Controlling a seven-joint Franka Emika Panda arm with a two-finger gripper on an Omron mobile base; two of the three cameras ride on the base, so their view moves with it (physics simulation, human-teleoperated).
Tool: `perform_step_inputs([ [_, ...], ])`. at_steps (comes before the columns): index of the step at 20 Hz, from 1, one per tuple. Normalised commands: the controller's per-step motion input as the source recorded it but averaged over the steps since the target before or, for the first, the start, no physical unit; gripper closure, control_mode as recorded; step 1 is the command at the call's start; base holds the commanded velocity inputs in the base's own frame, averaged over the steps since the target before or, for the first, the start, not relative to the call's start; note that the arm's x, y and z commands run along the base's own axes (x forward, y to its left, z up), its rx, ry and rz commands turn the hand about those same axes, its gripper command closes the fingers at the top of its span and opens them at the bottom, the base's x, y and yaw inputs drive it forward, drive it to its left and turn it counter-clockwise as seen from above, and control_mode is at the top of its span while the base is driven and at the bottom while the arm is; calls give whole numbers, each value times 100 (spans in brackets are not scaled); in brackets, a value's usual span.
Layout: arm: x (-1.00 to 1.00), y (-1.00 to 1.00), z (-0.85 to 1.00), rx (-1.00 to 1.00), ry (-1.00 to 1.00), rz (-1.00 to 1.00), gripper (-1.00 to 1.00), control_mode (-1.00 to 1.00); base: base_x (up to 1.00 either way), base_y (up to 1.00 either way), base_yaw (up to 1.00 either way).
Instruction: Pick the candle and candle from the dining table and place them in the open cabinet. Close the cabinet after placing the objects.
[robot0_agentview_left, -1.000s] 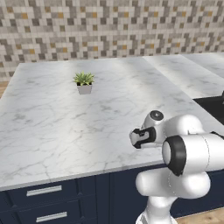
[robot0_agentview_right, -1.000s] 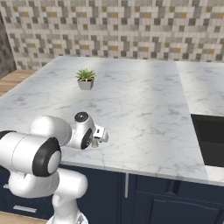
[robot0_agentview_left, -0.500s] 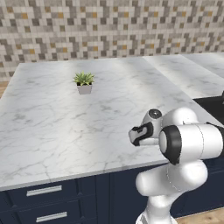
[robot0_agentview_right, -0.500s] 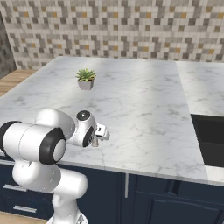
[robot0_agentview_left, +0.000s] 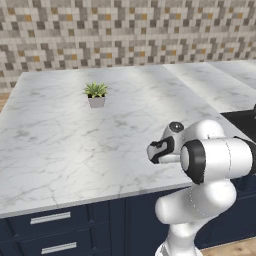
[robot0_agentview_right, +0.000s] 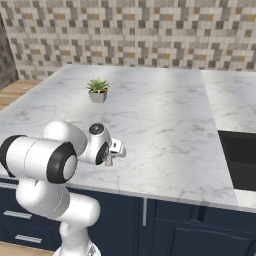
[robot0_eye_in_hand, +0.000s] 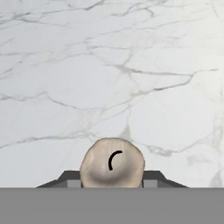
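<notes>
A short grey-beige candle (robot0_eye_in_hand: 112, 164) with a curled black wick stands on the white marble dining table (robot0_agentview_left: 60, 140), close to its front edge. My gripper (robot0_eye_in_hand: 112, 180) points straight down over it, and the dark fingers (robot0_eye_in_hand: 68, 177) press against the candle from both sides. From the base cameras the hand (robot0_agentview_left: 159, 150) hangs low over the dining table (robot0_agentview_right: 175, 115) near that edge, and the candle shows below the hand (robot0_agentview_right: 116, 150) in the right view. The cabinet is out of view.
A small potted green plant (robot0_agentview_left: 96, 95) stands farther back on the slab, also visible as the plant (robot0_agentview_right: 98, 90). A dark sink (robot0_agentview_right: 240, 160) is sunk in at the right. Navy drawers with silver handles (robot0_agentview_left: 50, 217) sit under the front edge.
The fingers have closed in onto the candle. The hand stays over the same spot near the front edge while the arm behind it has shifted slightly.
</notes>
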Motion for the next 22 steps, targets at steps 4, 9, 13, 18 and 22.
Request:
perform_step_inputs([
  [4, -1, -1, 0, 0, 0, 0, 100, -100, 0, 0, 0],
  [9, -22, -3, 8, 0, -2, 0, 100, -100, 0, 0, 0],
  [13, -36, 0, 34, 0, -7, 0, 100, -100, 0, 0, 0],
  [18, -27, 1, 54, 0, -13, 0, 100, -100, 0, 0, 0],
  [22, -38, 8, 48, 0, -18, 0, 100, -100, 0, 0, 0],
])
